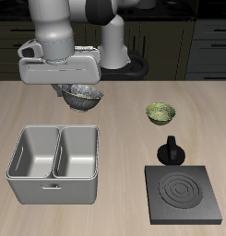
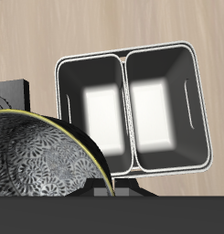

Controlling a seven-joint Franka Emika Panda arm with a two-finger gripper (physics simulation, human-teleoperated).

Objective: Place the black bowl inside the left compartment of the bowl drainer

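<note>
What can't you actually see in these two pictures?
- Gripper fingers: exterior view, hidden behind the wrist housing and the black bowl.
- Black bowl: wrist view, cut off by the picture's edge.
- Stove knob: exterior view, too small for detail.
- Bowl drainer floor near its front wall: exterior view, hidden by that wall.

Black bowl [image 1: 83, 94] aloft behind grey two-well bowl drainer [image 1: 54, 180]

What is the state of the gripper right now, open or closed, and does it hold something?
Gripper: closed on the black bowl, held in the air behind the bowl drainer.
</note>
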